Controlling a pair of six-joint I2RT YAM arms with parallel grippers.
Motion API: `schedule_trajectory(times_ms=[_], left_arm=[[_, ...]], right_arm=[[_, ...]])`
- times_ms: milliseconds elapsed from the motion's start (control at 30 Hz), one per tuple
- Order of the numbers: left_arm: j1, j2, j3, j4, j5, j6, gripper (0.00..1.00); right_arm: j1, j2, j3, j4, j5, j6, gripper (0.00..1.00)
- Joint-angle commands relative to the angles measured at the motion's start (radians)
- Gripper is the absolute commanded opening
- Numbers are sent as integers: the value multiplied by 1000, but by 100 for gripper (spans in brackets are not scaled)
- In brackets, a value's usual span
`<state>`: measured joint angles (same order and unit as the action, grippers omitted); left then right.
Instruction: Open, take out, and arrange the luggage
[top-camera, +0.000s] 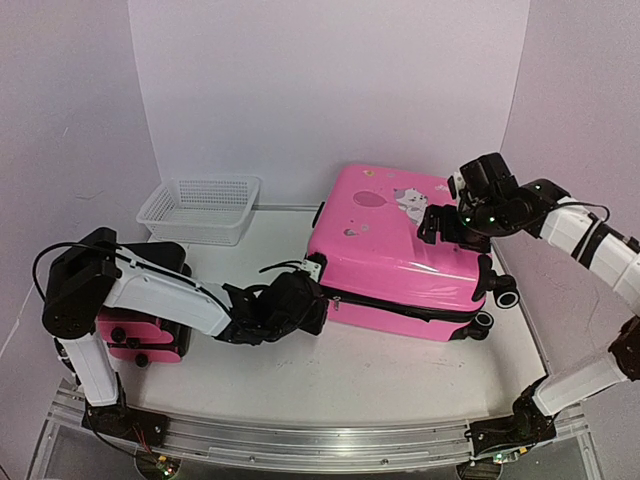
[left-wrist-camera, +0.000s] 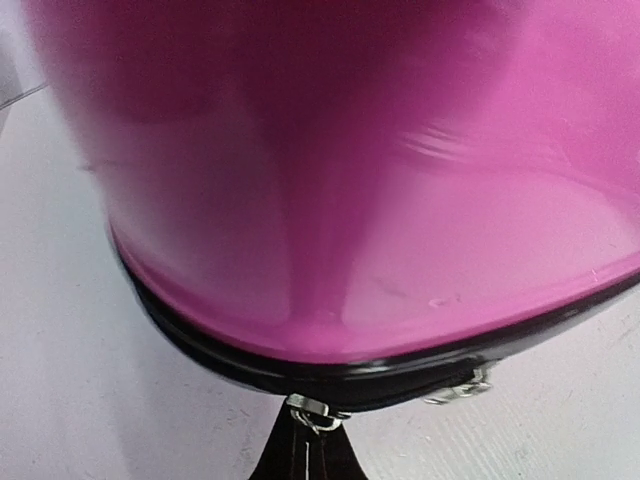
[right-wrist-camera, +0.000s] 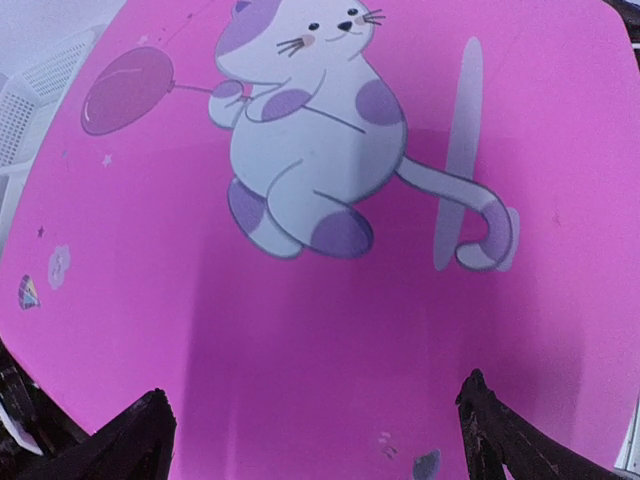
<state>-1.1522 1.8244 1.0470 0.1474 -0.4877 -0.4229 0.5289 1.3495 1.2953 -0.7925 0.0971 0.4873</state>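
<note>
- The luggage, a glossy pink hard-shell suitcase, lies flat at 2 o'clock from the table centre. Its black wheels point to 3 o'clock, close to the table's right edge.
- The left gripper is at the suitcase's 8 o'clock corner. Its fingers are clenched on the metal zipper pull, against the black zipper trim. A second pull sits just beside it.
- The right gripper hangs over the lid's 2 o'clock part, released. Its fingers are spread wide above the shell and grasp nothing.
- A white mesh basket stands at 10 o'clock, apart from the suitcase and near the back wall.
- A smaller pink wheeled case sits at 8 o'clock, partly hidden under the left arm.
- The lid carries a sticker of a white-and-purple cartoon cat holding a balloon, with a few tiny stickers around it.
- Bare tabletop lies from 5 to 7 o'clock, between the suitcase and the metal rail at the near edge. White walls close the other three sides.
</note>
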Motion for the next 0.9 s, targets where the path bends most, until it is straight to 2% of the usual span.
schedule_trajectory(times_ms=[0,133,300,400,533,600,733,800,867], left_arm=[[128,-123,-47,-37,25,-46,0],[177,-172,-65,-74,45,-17,0],[289,-202,-69,-110,192,26,0],[302,-208,-54,-112,277,84,0],[302,-219,-56,-116,340,71,0],[302,-220,-60,-118,361,52,0],[302,-210,-59,-122,406,27,0],[299,-204,-58,-123,419,15,0],[297,-202,-57,-122,425,0,0]], right_arm=[[2,-84,-49,-172,26,20,98],[3,-172,-86,-256,30,46,98],[2,-298,-108,-405,39,119,98],[3,-363,-120,-456,-42,177,98],[3,-391,-131,-530,-158,244,98],[3,-426,-168,-513,-226,317,98],[5,-513,-349,-262,-446,495,98],[8,-511,-392,-224,-446,501,98],[8,-484,-372,-281,-325,471,98]])
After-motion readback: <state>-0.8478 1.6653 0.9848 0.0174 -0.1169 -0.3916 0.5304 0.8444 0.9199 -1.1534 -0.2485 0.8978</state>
